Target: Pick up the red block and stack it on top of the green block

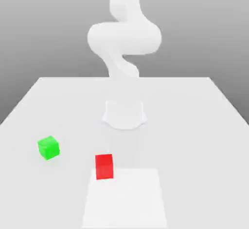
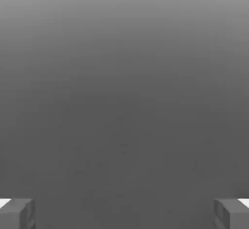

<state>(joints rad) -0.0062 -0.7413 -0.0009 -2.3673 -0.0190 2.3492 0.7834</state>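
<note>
The red block (image 1: 104, 166) sits on the white table (image 1: 194, 125) near the front, a little to the exterior view's left of centre. The green block (image 1: 48, 147) rests apart from it, further to the exterior view's left and slightly farther back. Neither cube is touched by anything. In the hand view my gripper (image 2: 124, 213) is open: its two grey fingertips (image 2: 17, 214) stand far apart at the picture's edges, with nothing between them and plain grey background beyond.
The white arm (image 1: 124, 38) rises behind the table's middle above a round pale base (image 1: 124, 114). A brighter rectangular patch (image 1: 125, 199) lies at the table's front, reaching forward from under the red block.
</note>
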